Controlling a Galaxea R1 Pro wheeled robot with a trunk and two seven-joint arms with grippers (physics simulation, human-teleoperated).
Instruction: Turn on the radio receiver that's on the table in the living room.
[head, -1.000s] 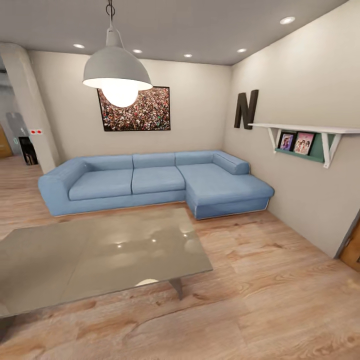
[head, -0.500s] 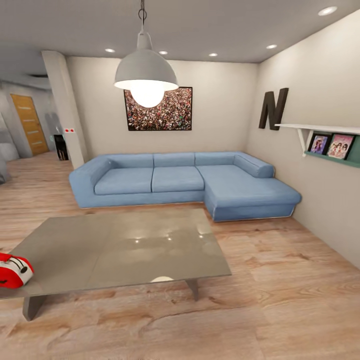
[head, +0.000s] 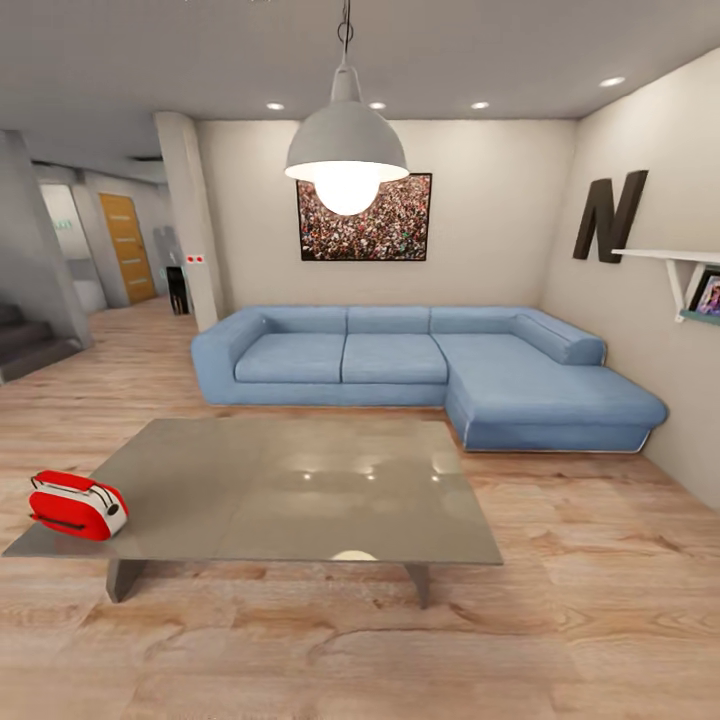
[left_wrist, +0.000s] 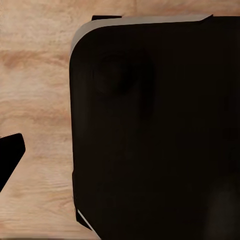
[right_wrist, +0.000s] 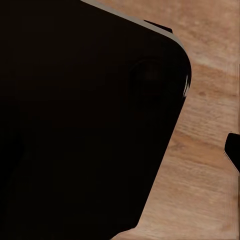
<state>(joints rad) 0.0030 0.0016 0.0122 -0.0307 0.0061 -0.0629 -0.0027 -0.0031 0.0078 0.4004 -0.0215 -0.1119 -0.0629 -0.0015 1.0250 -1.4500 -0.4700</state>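
Red radio sitting at near-left corner of tabletop, close to the edge. Open wood floor in front and right; sofa behind. Tool state: cannot tell, either arm.

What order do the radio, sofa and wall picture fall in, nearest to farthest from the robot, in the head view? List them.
1. Radio: on the table's near left corner.
2. Sofa: beyond the table, along the back wall.
3. Picture: on the back wall, above the sofa.
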